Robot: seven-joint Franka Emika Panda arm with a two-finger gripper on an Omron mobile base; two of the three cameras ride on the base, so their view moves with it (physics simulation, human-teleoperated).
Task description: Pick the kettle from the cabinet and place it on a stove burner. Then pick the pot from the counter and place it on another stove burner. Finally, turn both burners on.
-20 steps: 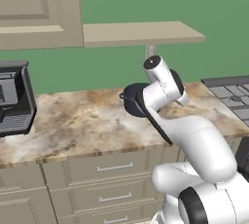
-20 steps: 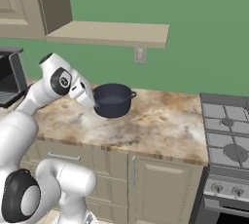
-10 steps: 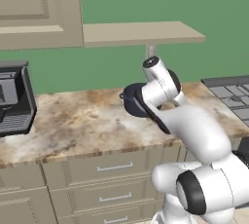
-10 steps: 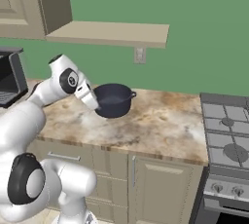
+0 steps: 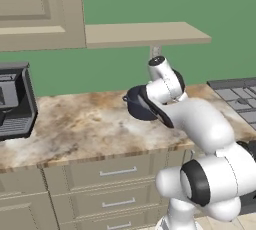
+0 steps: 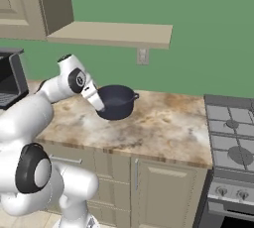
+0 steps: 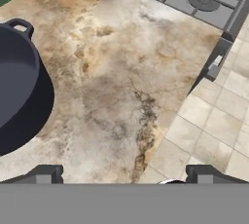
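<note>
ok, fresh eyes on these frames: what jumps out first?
The white arm, bent over the marbled counter, with its open gripper beside the dark pot, not on it. Next, the grey range at the counter's right end, and the bare beige shelf on the green wall.

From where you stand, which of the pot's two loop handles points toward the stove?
The handle on the right side of the pot in the right base view. It faces the stove; the opposite handle points toward the black appliance.
</note>
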